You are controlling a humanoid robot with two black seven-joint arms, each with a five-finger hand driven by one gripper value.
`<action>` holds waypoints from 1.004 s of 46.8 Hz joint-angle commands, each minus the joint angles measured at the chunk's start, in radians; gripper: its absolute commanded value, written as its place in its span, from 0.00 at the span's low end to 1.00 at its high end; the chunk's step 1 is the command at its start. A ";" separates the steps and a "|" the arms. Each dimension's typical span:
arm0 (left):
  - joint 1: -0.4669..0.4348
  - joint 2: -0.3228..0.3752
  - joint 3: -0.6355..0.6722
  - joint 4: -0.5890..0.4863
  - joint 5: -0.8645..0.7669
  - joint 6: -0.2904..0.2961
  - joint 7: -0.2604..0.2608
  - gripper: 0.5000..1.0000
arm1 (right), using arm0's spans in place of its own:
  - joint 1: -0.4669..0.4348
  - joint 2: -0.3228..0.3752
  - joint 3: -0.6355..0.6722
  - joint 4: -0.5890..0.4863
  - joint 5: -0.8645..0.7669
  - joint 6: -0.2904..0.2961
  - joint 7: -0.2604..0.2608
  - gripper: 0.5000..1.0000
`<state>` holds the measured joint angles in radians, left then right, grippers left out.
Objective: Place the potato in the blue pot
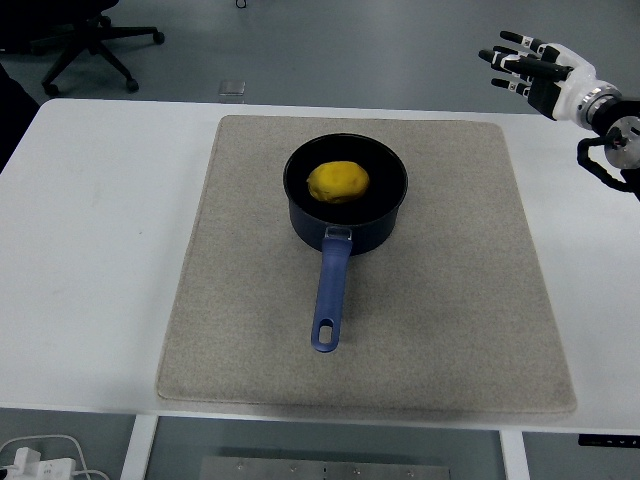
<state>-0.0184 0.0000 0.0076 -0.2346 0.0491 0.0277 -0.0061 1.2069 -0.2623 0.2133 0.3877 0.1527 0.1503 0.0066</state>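
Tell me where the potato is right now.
In the head view, the potato lies inside the blue pot, on the grey mat near the table's centre.

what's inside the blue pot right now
A yellow potato sits inside the pot, toward the left of its dark bottom. Nothing else shows in it; the spot under the potato is covered.

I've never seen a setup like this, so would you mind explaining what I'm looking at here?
This is one view, from a camera high on a humanoid robot, looking down over its white table. A grey mat lies on it, and on the mat stands a blue pot, its handle pointing toward the robot. A yellow potato sits inside the pot. At the top right is the robot's right hand, fingers spread, holding nothing, off past the table's far corner. The left arm is out of view. An office chair stands behind.
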 commanded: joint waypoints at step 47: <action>-0.002 0.000 0.003 -0.003 0.000 -0.006 0.000 0.99 | -0.095 0.035 0.146 -0.092 0.128 -0.048 0.003 0.80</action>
<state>-0.0199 0.0000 0.0101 -0.2391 0.0492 0.0215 -0.0061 1.1099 -0.2290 0.3571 0.2929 0.2807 0.1107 0.0093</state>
